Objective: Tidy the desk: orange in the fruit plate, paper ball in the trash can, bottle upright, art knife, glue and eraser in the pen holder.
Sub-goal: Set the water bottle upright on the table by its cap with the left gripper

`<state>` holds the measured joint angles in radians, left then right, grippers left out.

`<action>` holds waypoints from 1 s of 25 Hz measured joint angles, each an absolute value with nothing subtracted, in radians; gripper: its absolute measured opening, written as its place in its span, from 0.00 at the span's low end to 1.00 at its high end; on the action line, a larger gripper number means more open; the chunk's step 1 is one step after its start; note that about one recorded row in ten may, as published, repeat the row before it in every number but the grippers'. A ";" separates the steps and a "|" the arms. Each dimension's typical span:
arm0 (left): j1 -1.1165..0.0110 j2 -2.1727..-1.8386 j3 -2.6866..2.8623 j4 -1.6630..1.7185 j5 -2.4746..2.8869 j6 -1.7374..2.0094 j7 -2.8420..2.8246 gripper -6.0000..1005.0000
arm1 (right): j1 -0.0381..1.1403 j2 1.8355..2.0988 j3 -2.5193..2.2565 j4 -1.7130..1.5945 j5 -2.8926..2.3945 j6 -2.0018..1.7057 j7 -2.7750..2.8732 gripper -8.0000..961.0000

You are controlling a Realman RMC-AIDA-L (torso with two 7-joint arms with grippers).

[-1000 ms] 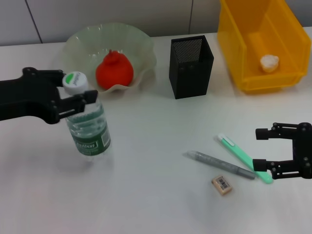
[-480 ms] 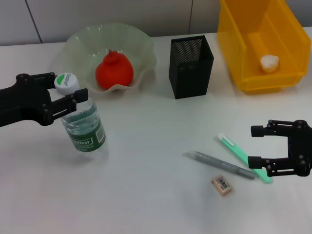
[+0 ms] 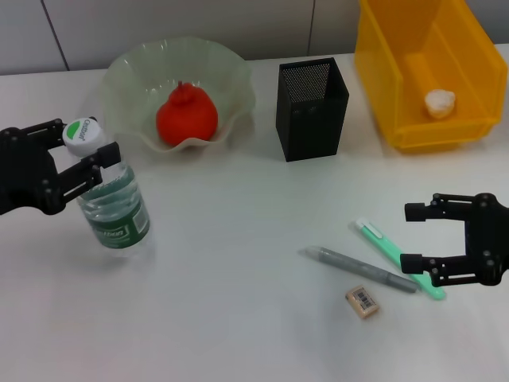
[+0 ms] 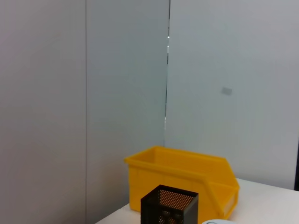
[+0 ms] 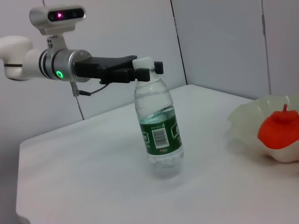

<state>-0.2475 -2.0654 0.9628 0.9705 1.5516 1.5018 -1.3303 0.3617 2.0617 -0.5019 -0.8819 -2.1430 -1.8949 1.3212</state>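
My left gripper (image 3: 83, 155) is shut on the neck of the clear bottle (image 3: 114, 203), just under its white-and-green cap, and holds it nearly upright at the table's left; the right wrist view shows the gripper (image 5: 140, 70) and the bottle (image 5: 159, 130) with its base at the table. The orange (image 3: 186, 115) lies in the pale-green fruit plate (image 3: 231, 72). The paper ball (image 3: 439, 101) lies in the yellow trash can (image 3: 390, 87). My right gripper (image 3: 409, 237) is open, just right of the green art knife (image 3: 402, 259). A grey glue stick (image 3: 358, 270) and the eraser (image 3: 363, 302) lie beside it. The black pen holder (image 3: 312, 99) stands at the middle back.
The left wrist view shows the trash can (image 4: 187, 179) and the pen holder (image 4: 169, 205) before a grey wall. The fruit plate (image 5: 243, 119) with the orange (image 5: 280, 128) shows in the right wrist view. White table lies between the bottle and the glue stick.
My left gripper has carried the bottle leftward and a little toward me. My right gripper has edged left toward the art knife, still open.
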 joint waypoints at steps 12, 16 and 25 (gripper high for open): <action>-0.271 -2.067 0.955 0.874 1.554 1.453 -1.262 0.50 | 0.369 2.063 -0.506 -0.869 -2.145 -1.894 1.321 0.85; -0.275 -2.066 0.961 0.871 1.560 1.432 -1.271 0.51 | 0.369 2.063 -0.505 -0.868 -2.146 -1.894 1.321 0.85; -0.278 -2.064 0.962 0.871 1.584 1.430 -1.295 0.52 | 0.368 2.063 -0.506 -0.866 -2.149 -1.887 1.321 0.85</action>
<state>-0.2784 -2.0640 0.9619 0.8705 1.5842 1.4295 -1.2949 0.3681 2.0633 -0.5062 -0.8664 -2.1487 -1.8867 1.3207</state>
